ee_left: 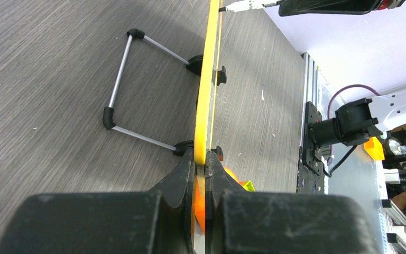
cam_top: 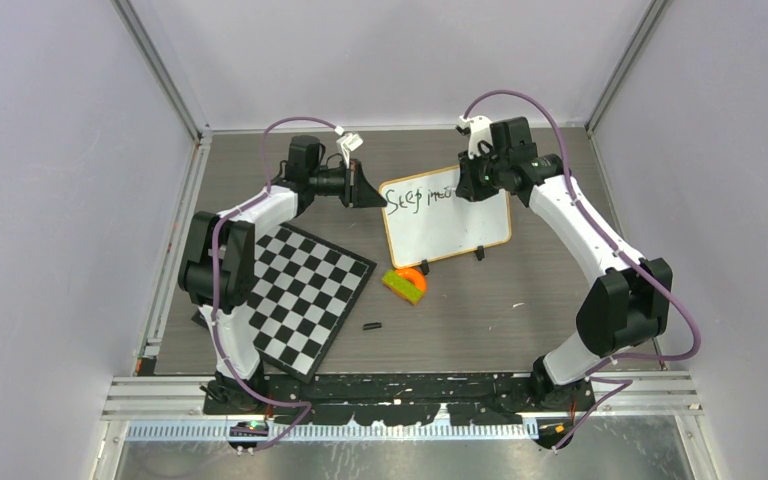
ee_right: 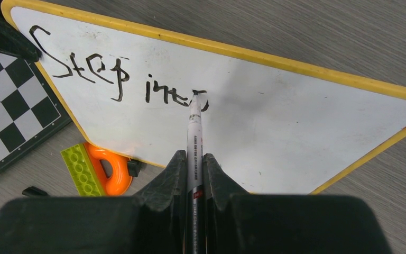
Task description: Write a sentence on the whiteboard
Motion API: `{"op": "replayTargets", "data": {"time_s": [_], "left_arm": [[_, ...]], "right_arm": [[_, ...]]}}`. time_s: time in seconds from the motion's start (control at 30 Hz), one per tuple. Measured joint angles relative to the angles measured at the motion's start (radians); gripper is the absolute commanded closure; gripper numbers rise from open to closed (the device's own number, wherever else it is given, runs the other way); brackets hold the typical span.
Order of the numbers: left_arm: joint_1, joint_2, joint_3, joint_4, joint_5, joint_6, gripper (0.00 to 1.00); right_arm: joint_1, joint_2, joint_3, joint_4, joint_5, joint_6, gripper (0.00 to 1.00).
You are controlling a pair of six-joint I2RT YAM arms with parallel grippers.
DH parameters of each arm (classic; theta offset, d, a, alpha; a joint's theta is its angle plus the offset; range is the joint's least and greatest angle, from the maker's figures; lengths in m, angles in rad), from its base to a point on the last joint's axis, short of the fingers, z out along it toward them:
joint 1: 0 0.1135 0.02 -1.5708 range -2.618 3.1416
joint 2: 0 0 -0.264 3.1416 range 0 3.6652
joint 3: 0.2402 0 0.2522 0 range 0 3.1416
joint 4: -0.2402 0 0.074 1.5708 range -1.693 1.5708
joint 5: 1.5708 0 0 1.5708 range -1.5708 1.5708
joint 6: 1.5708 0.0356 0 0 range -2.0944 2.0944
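Observation:
The whiteboard (cam_top: 450, 225) stands tilted on its black feet at the table's middle back; its frame looks yellow in the wrist views (ee_right: 275, 58). The sentence (ee_right: 111, 79) reads "Step int" plus a part-formed letter on one line. My left gripper (cam_top: 368, 188) is shut on the whiteboard's left edge (ee_left: 206, 95), seen edge-on in the left wrist view. My right gripper (cam_top: 472, 180) is shut on a white and black marker (ee_right: 194, 132), whose tip touches the board at the end of the writing.
A black-and-white chequered board (cam_top: 305, 295) lies left of the whiteboard. An orange and green toy block (cam_top: 405, 283) sits by its lower left foot. A small black cap (cam_top: 371, 326) lies on the table nearer the front. A wire stand (ee_left: 132, 90) props the board's back.

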Motion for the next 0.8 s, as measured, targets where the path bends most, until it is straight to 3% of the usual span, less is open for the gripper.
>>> {"op": "replayTargets", "data": {"time_s": [0.8], "left_arm": [[-0.001, 0.000, 0.022, -0.058, -0.003, 0.035, 1.00]], "right_arm": [[-0.031, -0.036, -0.049, -0.023, -0.071, -0.002, 1.00]]}}
